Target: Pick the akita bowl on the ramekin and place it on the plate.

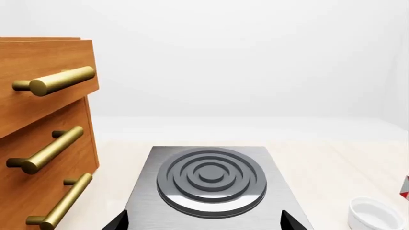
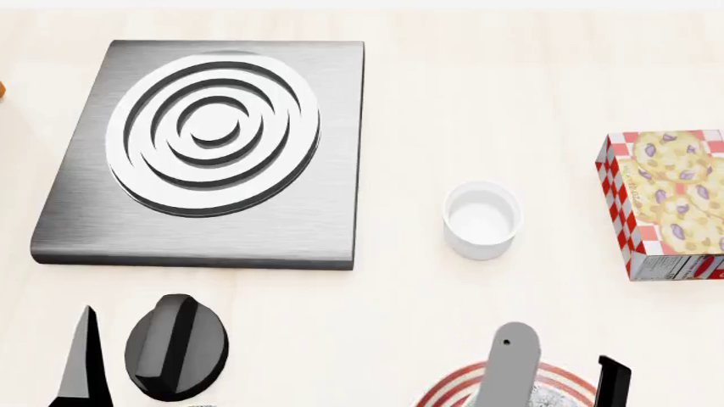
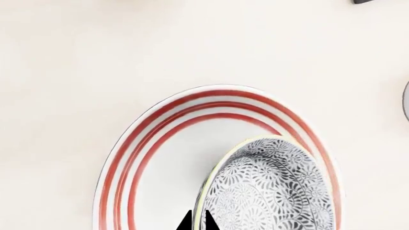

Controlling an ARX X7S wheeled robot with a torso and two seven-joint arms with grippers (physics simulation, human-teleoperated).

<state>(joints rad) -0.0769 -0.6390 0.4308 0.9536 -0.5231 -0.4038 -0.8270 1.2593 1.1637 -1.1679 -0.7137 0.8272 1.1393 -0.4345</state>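
The akita bowl point(image 3: 268, 191), grey-patterned inside with a pale rim, lies within the outline of the plate point(image 3: 160, 158), toward one side of it. The plate is white with red rings. My right gripper point(image 3: 197, 219) is shut on the bowl's rim, one fingertip inside and one outside. In the head view the plate point(image 2: 453, 392) and a sliver of the bowl point(image 2: 562, 395) show at the bottom edge. The white ramekin point(image 2: 482, 219) stands empty mid-table. My left gripper point(image 1: 204, 224) hangs open in front of the stove plate, holding nothing.
A steel stove plate with a ringed burner point(image 2: 209, 153) lies at the left. A cookie box point(image 2: 667, 203) sits at the right edge. A wooden drawer unit with brass handles point(image 1: 38, 134) stands beside the stove plate. The ramekin point(image 1: 377, 218) also shows in the left wrist view.
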